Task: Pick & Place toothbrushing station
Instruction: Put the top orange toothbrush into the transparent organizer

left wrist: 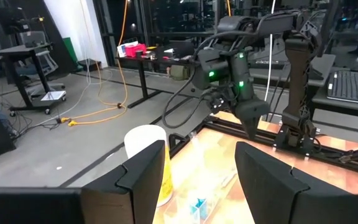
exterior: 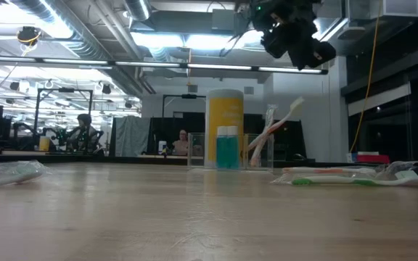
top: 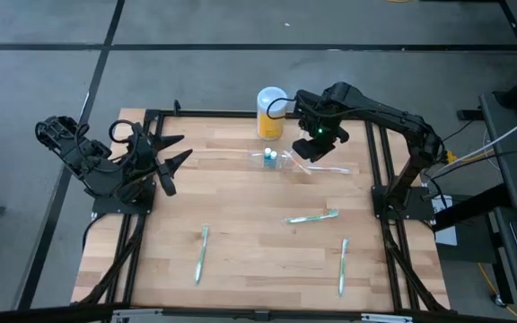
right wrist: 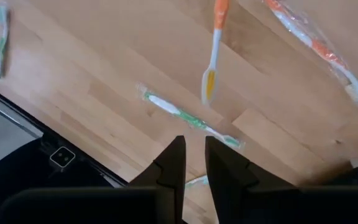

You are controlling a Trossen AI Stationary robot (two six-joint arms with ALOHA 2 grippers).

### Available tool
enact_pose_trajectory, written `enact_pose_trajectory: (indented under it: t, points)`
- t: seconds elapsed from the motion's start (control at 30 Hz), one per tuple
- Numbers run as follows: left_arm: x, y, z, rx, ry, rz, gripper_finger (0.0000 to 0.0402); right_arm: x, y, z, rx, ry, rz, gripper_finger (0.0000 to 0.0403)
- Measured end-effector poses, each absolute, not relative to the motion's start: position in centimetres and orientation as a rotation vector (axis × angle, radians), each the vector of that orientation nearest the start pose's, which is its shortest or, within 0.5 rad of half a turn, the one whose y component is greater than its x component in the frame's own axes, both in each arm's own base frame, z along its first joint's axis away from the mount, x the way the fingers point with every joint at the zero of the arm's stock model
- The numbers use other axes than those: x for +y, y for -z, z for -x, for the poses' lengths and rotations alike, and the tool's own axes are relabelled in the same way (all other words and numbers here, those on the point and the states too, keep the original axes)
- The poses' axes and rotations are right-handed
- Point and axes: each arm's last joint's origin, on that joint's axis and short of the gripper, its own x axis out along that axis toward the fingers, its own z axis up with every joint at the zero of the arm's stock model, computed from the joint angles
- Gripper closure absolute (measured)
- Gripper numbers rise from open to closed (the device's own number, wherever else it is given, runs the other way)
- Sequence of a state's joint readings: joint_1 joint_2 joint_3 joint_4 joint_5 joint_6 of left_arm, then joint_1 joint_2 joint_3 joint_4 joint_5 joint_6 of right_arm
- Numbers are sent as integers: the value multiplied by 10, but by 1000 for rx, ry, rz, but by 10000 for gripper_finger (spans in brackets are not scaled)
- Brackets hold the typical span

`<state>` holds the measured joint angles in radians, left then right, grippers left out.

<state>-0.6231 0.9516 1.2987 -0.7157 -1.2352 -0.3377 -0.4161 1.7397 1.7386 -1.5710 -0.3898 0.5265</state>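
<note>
The toothbrushing station [top: 281,161] is a clear holder standing on the wood near the table's far edge, also in the low view [exterior: 231,154]. It holds two white-capped blue bottles and an orange-and-white toothbrush [exterior: 274,130] that leans toward the right with its head up. My right gripper [right wrist: 194,155] hangs above that toothbrush [right wrist: 211,59], pointing steeply down. Its fingers are open by a narrow gap with nothing between them. My left gripper [left wrist: 194,180] stays at the table's left side [top: 173,160], level and half open, holding nothing.
A yellow white-lidded container [top: 270,112] stands just behind the holder. A wrapped orange toothbrush [top: 332,169] lies to its right. Three wrapped green toothbrushes [top: 312,216] [top: 202,254] [top: 343,266] lie on the near half. Black frame rails [top: 380,179] border the wood.
</note>
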Motion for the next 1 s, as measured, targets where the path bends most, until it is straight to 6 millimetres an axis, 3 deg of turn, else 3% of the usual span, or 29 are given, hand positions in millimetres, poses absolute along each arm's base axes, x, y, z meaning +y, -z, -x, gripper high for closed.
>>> enact_pose_trajectory:
  t: [0.2,0.5,0.63,0.8,0.93,1.0]
  points:
    - [-63,-429,-136,122,-664,5,207,-89,-333,-293,1472,375,-961,339]
    - [-57,-431,-127,103,-693,18,207,-39,-331,-310,1440,471,-645,357]
    - [-53,-433,-122,93,-695,28,207,-27,-317,-314,1429,515,-610,376]
    - [-50,-435,-117,83,-694,44,207,8,-309,-304,1361,485,-661,397]
    - [-48,-436,-115,76,-694,54,207,41,-303,-283,1292,547,-708,400]
    - [-48,-436,-115,77,-702,44,207,51,-291,-275,1271,569,-750,400]
